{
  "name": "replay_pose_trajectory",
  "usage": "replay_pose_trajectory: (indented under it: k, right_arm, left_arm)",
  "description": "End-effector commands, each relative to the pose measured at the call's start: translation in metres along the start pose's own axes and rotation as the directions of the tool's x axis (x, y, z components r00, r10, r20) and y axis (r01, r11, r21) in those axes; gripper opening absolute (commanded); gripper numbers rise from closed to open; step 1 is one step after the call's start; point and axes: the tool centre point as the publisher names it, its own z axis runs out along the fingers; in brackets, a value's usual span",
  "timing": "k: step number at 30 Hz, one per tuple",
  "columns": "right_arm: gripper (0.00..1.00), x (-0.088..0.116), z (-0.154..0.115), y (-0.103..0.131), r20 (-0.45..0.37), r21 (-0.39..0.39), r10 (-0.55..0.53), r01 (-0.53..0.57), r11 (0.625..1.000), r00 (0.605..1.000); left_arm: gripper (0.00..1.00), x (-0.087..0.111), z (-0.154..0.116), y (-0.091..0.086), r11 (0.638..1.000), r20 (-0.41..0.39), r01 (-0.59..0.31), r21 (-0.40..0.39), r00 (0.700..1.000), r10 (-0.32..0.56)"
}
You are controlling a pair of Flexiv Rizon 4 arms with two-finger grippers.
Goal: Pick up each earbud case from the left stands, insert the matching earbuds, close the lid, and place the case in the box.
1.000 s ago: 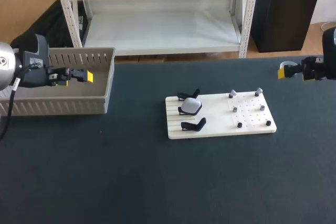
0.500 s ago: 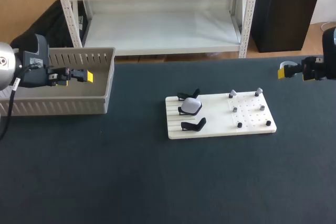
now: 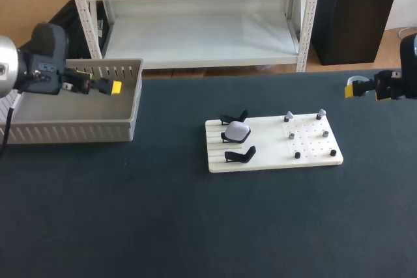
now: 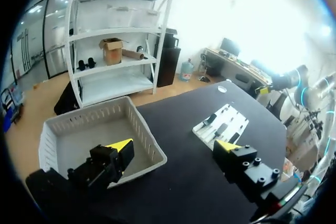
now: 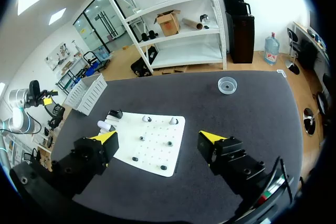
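A white earbud case point(image 3: 238, 131) sits on the middle of three black stands at the left of the white board point(image 3: 273, 157). The other two stands point(image 3: 240, 155) are bare. Small earbuds point(image 3: 288, 116) stand on pegs at the board's right. My left gripper point(image 3: 114, 87) hangs open above the grey box point(image 3: 133, 105); in its wrist view the left gripper point(image 4: 173, 148) holds nothing, with the box point(image 4: 149, 142) under it. My right gripper point(image 3: 354, 88) is open at the table's far right, empty, well off the board point(image 5: 152, 153) and the case point(image 5: 105, 125).
A clear round dish point(image 5: 227, 84) lies on the dark table beyond my right gripper. The grey box point(image 5: 86, 90) stands at the table's far left corner. Dark tabletop surrounds the board on all sides.
My left arm has turned and lifted, and its gripper has moved slightly up and to the right over the box. The right arm has not moved.
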Motion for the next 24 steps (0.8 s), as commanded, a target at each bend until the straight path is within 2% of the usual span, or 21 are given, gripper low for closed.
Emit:
replay_pose_trajectory:
  k: [1, 2, 3, 4, 5, 24]
  right_arm:
    - [1.0, 0.0, 0.0, -0.001, 0.0, -0.002, -0.001, 0.001, 1.0, 1.0]
    - [1.0, 0.0, 0.0, -0.001, 0.0, -0.002, -0.001, 0.001, 1.0, 1.0]
    - [1.0, 0.0, 0.0, -0.001, 0.0, -0.002, -0.001, 0.001, 1.0, 1.0]
    - [1.0, 0.0, 0.0, -0.001, 0.0, -0.002, -0.001, 0.001, 1.0, 1.0]
    - [1.0, 0.0, 0.0, -0.001, 0.0, -0.002, -0.001, 0.001, 1.0, 1.0]
    - [1.0, 0.0, 0.0, -0.001, 0.0, -0.002, -0.001, 0.001, 1.0, 1.0]
  left_arm:
    - [1.0, 0.012, -0.015, -0.012, 0.547, 0.428, -0.694, 0.468, 0.719, 0.547]
    - [1.0, 0.012, -0.016, -0.018, 0.499, 0.449, -0.72, 0.483, 0.693, 0.565]
    - [1.0, 0.011, -0.016, -0.02, 0.49, 0.457, -0.725, 0.484, 0.687, 0.565]
    - [1.0, 0.01, -0.016, -0.027, 0.443, 0.462, -0.733, 0.517, 0.674, 0.577]
    - [1.0, 0.011, -0.014, -0.031, 0.439, 0.436, -0.731, 0.523, 0.672, 0.599]
    - [1.0, 0.011, -0.014, -0.031, 0.439, 0.436, -0.731, 0.523, 0.672, 0.599]
